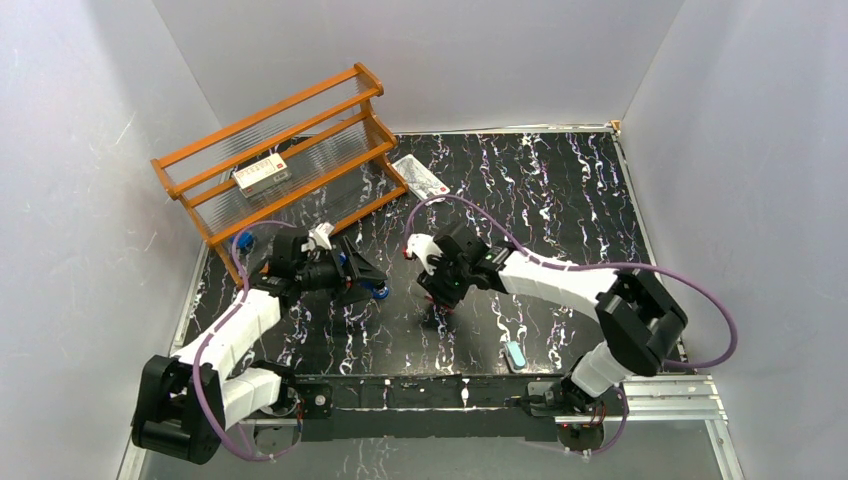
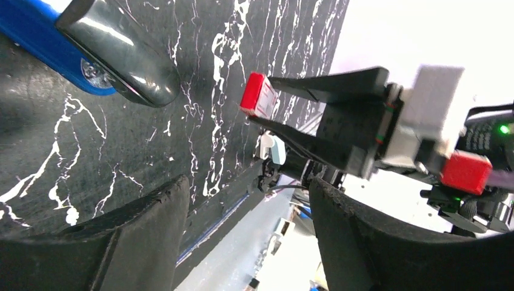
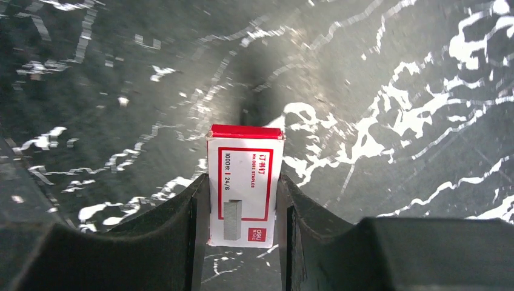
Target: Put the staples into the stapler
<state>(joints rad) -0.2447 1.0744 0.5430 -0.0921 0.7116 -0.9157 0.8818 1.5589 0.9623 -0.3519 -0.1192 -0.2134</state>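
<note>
The staples box (image 3: 245,157), small and red-and-white, sits upright between the fingers of my right gripper (image 3: 243,182), which is shut on its two sides. From the left wrist view the same staples box (image 2: 259,95) shows red-end-on in the right gripper (image 2: 285,103). The box is closed, so no staple strips show. The dark stapler (image 2: 42,36) with its blue base lies on the table just left of the staples. My left gripper (image 2: 248,194) is open with nothing between its fingers. In the top view the left gripper (image 1: 362,275) hovers over the stapler (image 1: 378,291), facing the right gripper (image 1: 437,290).
An orange wooden rack (image 1: 200,150) stands at the back left with a larger red-and-white box (image 1: 262,173) on its shelf. A flat white printed packet (image 1: 420,178) lies beside the rack. A small pale teal object (image 1: 515,355) rests near the table's front edge.
</note>
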